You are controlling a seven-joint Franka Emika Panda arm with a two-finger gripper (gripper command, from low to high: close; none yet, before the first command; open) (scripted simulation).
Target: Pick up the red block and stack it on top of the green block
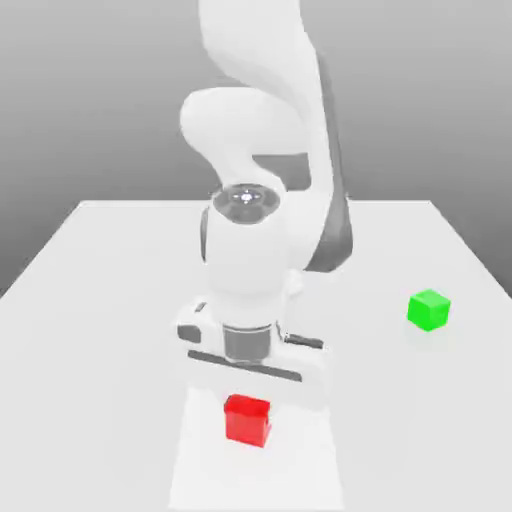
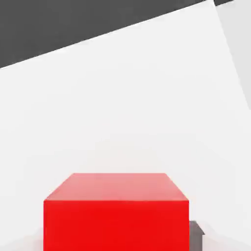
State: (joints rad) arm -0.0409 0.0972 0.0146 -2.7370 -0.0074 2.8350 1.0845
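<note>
Evidently my gripper [image 1: 249, 388] sits low over the table [image 1: 90, 300], directly above the red block [image 1: 247, 419], which lies near the front edge in the exterior view. From the hand view the red block [image 2: 116, 215] is tight under the camera, and 1 dark pad [image 2: 196, 235] lies flush against its side. The opposite pad is out of frame, so I hedge a little. My reading is that the hand has narrowed onto the block and holds it by 2 opposite faces, with the block resting on the table.

The green block [image 1: 429, 310] stands well apart, toward the exterior view's right and further back, with nothing on it.

I judge the red block to be a light, rigid cube. Its faces are plain and smooth, so it could slip or twist if the pads bite near an edge. The best hold is square on the middle of 2 parallel side faces, low enough to leave the underside free. The green block looks slightly smaller, so the placement must be centred and level.
</note>
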